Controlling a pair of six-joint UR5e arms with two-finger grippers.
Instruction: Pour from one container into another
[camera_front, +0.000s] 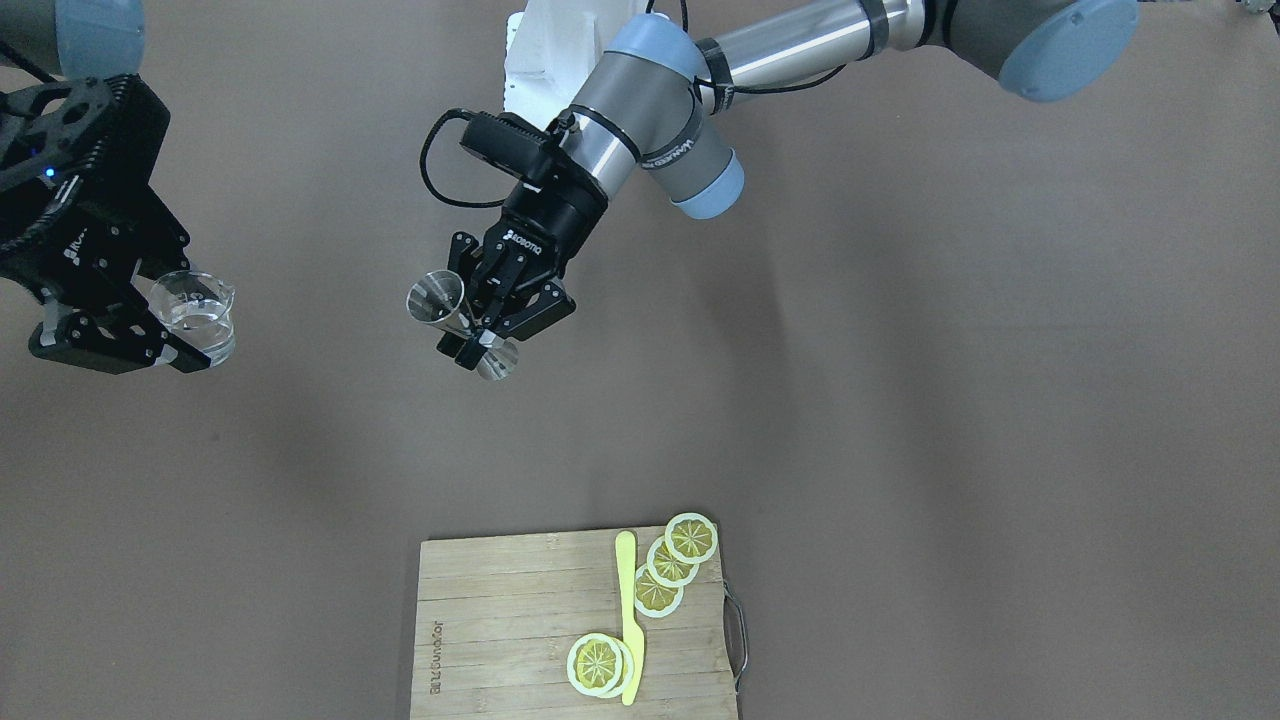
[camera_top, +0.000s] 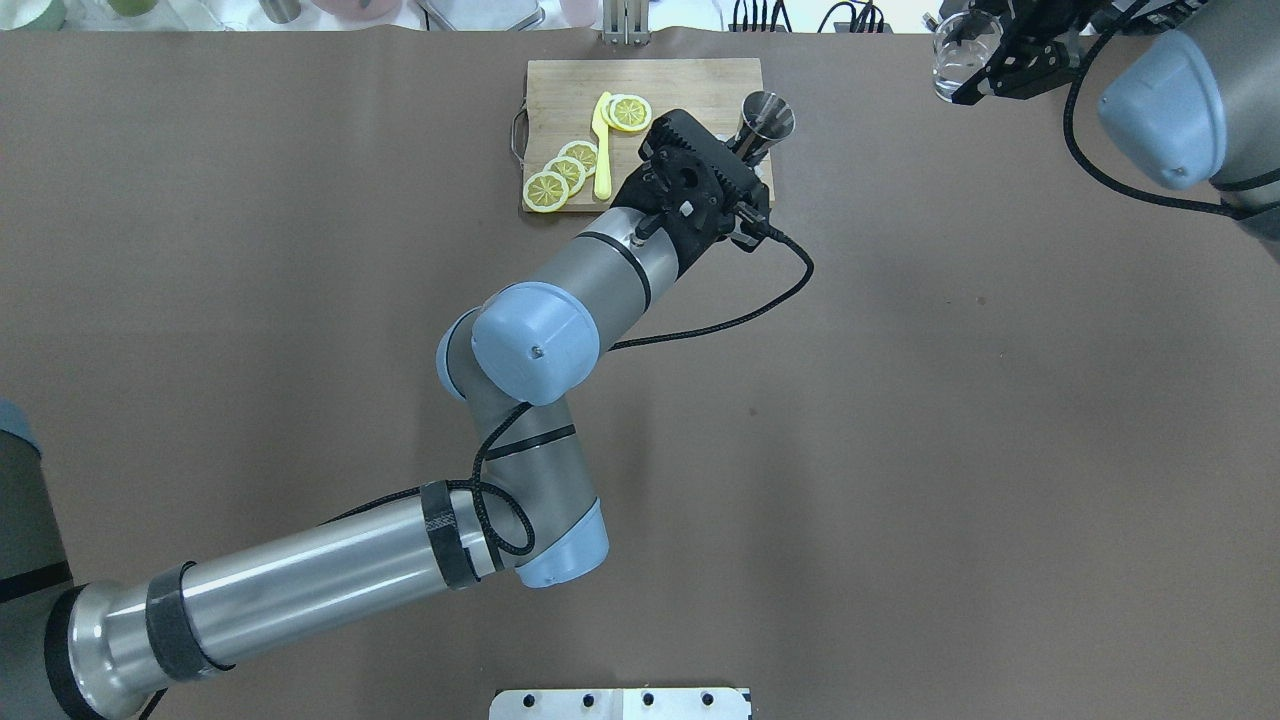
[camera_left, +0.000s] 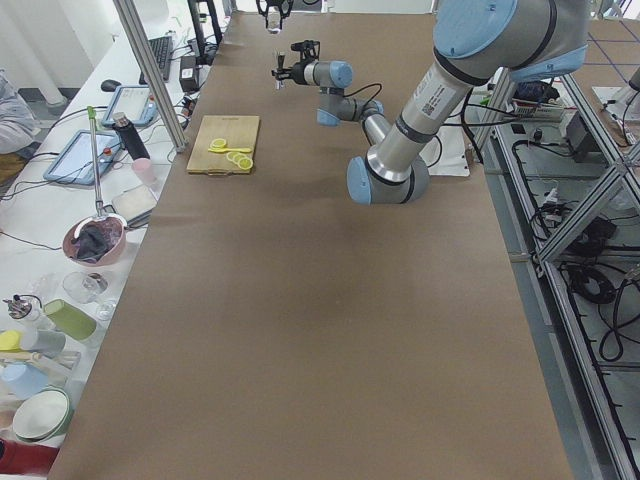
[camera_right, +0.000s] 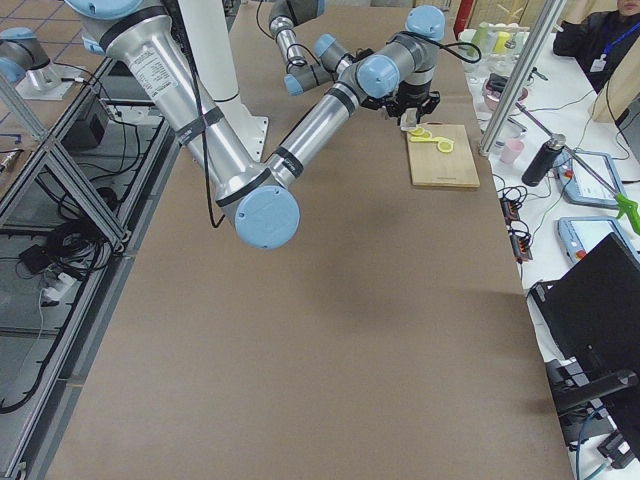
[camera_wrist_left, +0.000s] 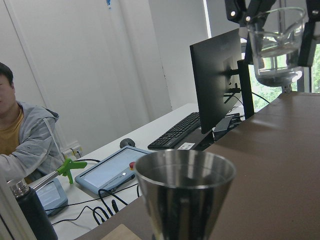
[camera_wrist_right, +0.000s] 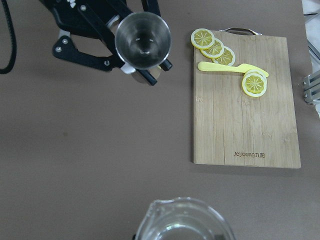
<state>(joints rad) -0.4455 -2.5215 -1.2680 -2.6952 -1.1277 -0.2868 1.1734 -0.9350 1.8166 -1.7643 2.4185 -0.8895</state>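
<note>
While the cup (camera_front: 196, 312), clamped in the right gripper (camera_front: 165, 325), hangs well apart from the jigger (camera_front: 438, 299) (left gripper (camera_front: 472, 335) pinching its waist), tipping now would likely dump water (camera_wrist_left: 274, 70) on the table (camera_front: 900, 400).

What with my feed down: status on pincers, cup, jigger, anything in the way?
Left pincer shut on jigger, mouth up. Right pincer shut on glass cup, liquid inside, apart from jigger. Nothing between them.

Knife (camera_front: 634, 645), slices (camera_front: 691, 537) on board (camera_front: 490, 600); cup (camera_front: 195, 312), jigger (camera_front: 440, 300) apart.
</note>
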